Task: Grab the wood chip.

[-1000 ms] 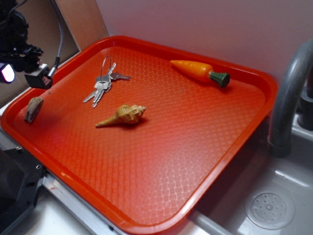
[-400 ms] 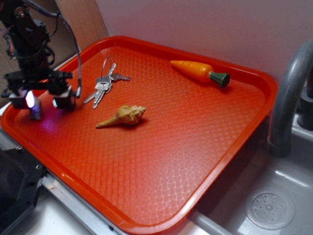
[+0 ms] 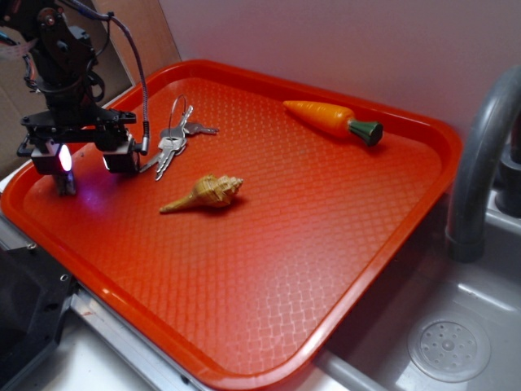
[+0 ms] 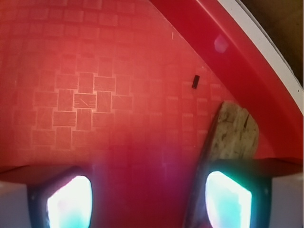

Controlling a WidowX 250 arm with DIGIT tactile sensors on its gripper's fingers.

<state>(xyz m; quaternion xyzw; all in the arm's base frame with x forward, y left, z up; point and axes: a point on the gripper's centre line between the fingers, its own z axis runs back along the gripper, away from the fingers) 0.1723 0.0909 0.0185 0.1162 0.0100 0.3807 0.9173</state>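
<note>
The wood chip point(image 3: 65, 184), a small grey-brown flat piece, lies at the left edge of the red tray point(image 3: 440, 142), mostly hidden under one of my gripper's fingers. My gripper point(image 3: 89, 160) is open and low over the tray, its lit fingers straddling this corner. In the wrist view the wood chip point(image 4: 233, 134) lies by the right finger point(image 4: 228, 199), next to the tray's rim point(image 4: 247, 52). The gap of the gripper point(image 4: 149, 199) holds only bare tray floor.
A bunch of keys point(image 3: 171, 140) lies just right of the gripper. A tan spiral seashell point(image 3: 207, 192) lies mid-tray. A toy carrot point(image 3: 334, 120) lies at the back. A grey faucet point(image 3: 480, 155) and sink drain point(image 3: 448, 349) are on the right.
My gripper came in from the upper left and down to the tray over the wood chip, then shifted slightly right. The chip, fully visible before, is now mostly covered.
</note>
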